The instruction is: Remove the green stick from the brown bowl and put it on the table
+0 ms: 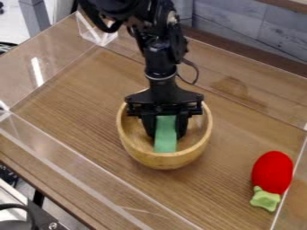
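Light-brown turned wood forms the brown bowl [164, 144], round, thick-walled, with visible grain, resting on the wood-grain desk [84, 99], which is edged by low clear acrylic walls [30, 76]. Inside the bowl lies the green stick [167, 136], a flat, smooth, rectangular light-green block, tilted with its lower end on the bowl floor. The black claw [166, 119] points straight down into the bowl, its two fingers partly spread and flanking the stick's upper end; firm contact cannot be confirmed. Right of the bowl, well apart, lies a matte red strawberry toy [271, 174] with a green leafy end.
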Tool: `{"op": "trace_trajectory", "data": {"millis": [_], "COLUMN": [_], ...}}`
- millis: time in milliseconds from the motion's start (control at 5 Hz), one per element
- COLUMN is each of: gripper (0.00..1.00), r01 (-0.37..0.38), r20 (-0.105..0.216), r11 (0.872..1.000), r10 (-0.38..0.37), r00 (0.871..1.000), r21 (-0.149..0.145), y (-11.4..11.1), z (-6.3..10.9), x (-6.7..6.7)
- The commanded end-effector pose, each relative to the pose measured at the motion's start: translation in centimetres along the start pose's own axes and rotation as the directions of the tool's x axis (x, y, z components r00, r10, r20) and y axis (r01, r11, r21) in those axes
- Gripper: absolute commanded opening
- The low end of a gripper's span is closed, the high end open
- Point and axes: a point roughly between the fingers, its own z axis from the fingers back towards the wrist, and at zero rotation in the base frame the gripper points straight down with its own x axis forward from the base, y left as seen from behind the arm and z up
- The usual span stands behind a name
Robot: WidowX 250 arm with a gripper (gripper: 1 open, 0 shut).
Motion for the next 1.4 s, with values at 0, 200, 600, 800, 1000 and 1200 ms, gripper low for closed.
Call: {"op": "trace_trajectory", "data": {"millis": [0,200,600,800,1000,1200], "gripper": [0.0,0.0,0.0,0.0,0.0,0.0], "r01": [0.04,0.054,0.07,0.052,0.087,0.14], "r20": [0.001,-0.002,-0.006,-0.007,-0.001,-0.003], "r11": [0.999,0.999,0.998,0.999,0.996,0.989], "r10": [-0.04,-0.054,-0.07,-0.052,-0.087,-0.14], "r00": [0.999,0.999,0.998,0.999,0.996,0.99], "r21": [0.006,0.007,0.01,0.011,-0.03,-0.057], "y": [-0.2,-0.3,-1.2,-0.7,-1.2,-0.1], "z": [-0.6,-0.8,-0.9,-0.6,1.6,2.6], "x": [0.0,0.0,-0.7,0.0,0.1,0.3]}}
